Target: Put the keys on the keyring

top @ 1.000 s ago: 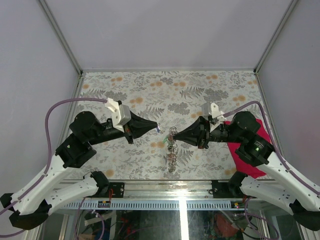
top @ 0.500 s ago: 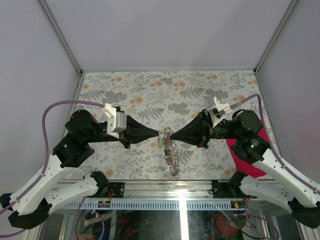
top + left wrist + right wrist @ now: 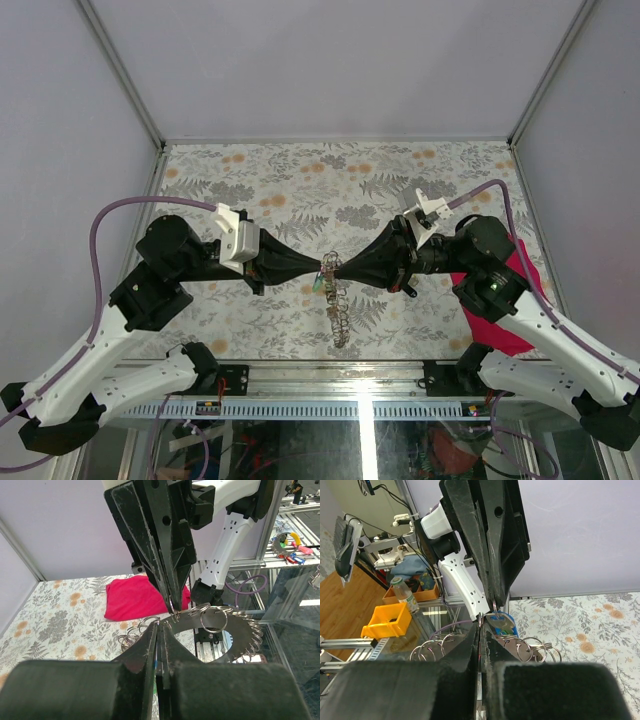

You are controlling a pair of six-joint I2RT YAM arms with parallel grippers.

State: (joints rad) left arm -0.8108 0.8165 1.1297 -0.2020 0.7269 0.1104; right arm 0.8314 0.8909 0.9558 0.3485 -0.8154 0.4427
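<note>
My two grippers meet tip to tip above the middle of the table. The left gripper (image 3: 321,264) is shut on a blue-headed key (image 3: 502,623), whose metal part shows just under its tip in the right wrist view. Facing it, the right gripper (image 3: 333,266) is shut on the thin silvery keyring (image 3: 173,613). The link chain (image 3: 339,312) hangs from the ring in the air, well above the table, and its large loops (image 3: 213,621) show in both wrist views. A green key head (image 3: 318,284) dangles just below the tips. Other keys are too small to tell apart.
A crimson cloth (image 3: 502,302) lies on the floral table (image 3: 300,180) at the right, partly under the right arm. The metal rail (image 3: 330,375) with both arm bases runs along the near edge. Walls close in the left, right and far sides.
Both grippers have shifted and turned a little, the left with the blue key and the right with the ring, bringing their already close tips together. The chain now hangs between them.
</note>
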